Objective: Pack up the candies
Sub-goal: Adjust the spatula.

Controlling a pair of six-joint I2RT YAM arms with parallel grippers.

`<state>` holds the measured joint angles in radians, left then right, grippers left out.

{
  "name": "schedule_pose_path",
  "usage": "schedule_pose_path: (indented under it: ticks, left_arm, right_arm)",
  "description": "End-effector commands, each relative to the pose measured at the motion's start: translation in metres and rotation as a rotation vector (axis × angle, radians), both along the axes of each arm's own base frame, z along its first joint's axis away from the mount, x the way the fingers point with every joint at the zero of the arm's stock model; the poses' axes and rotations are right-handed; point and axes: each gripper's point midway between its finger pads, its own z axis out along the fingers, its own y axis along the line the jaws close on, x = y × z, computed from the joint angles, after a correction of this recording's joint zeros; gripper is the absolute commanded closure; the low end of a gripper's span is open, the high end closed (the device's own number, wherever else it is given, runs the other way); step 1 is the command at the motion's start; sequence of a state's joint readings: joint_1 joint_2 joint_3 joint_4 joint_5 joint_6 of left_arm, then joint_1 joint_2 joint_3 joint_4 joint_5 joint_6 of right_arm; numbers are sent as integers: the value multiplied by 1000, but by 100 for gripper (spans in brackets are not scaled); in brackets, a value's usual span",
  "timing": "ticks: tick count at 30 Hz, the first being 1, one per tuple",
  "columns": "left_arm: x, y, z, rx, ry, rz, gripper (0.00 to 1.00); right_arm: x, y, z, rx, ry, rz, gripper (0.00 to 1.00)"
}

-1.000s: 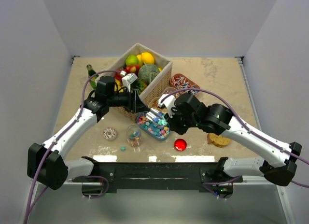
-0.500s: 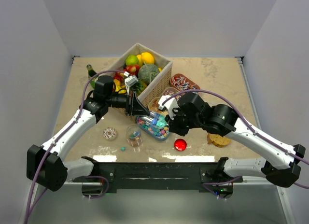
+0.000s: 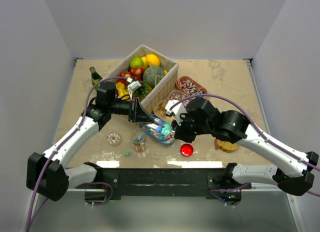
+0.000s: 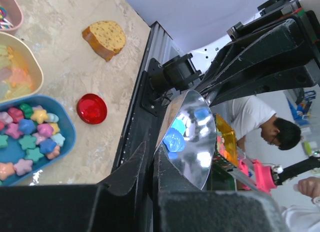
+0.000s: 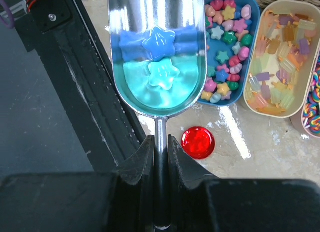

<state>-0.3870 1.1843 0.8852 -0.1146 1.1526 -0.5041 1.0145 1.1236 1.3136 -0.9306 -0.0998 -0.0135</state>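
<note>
right wrist view: the right gripper (image 5: 160, 142) has its fingers pressed tight on the thin handle of a shiny scoop (image 5: 120, 12). the scoop sticks out straight in front of the fingers. two star candies (image 5: 159, 42) lie in its bowl just past the handle, one blue and one pale blue-green. the scoop hangs partly over the left edge of a blue tray (image 5: 253, 22) full of more little stars (image 5: 227, 39) in many colours. right beside that tray is a cream tray (image 5: 272, 115) with orange and yellow gummies (image 5: 280, 67). some striped sweets (image 5: 312, 112) peek in at the far right edge. a red round thing (image 5: 198, 142) sits on the table (image 5: 260, 147) near the handle, on its right. left wrist view: the left gripper (image 4: 151, 158) has its fingers pressed together, and i cannot tell if anything is pinched between them. the scoop's open end is just past its tips, with the blue candy inside
</note>
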Motion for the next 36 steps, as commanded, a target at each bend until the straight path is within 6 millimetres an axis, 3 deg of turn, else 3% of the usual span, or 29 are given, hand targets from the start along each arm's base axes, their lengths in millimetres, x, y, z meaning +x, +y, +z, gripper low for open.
schedule_pose_path:
  ticks: [1, 15, 20, 36]
  left_arm:
    - [-23, 1, 3, -42, 68, -61, 100]
    - [-28, 2, 4, -79, 54, -33, 100]
    - [-25, 1, 7, -90, 51, -19, 100]
    - [-20, 5, 11, -128, 91, 16, 100]
  right_arm:
    - [18, 32, 54, 247, -92, -38, 97]
    - [17, 61, 41, 239, -24, 34, 99]
    - [16, 67, 32, 219, -1, 48, 94]
    - [20, 50, 8, 173, -12, -23, 75]
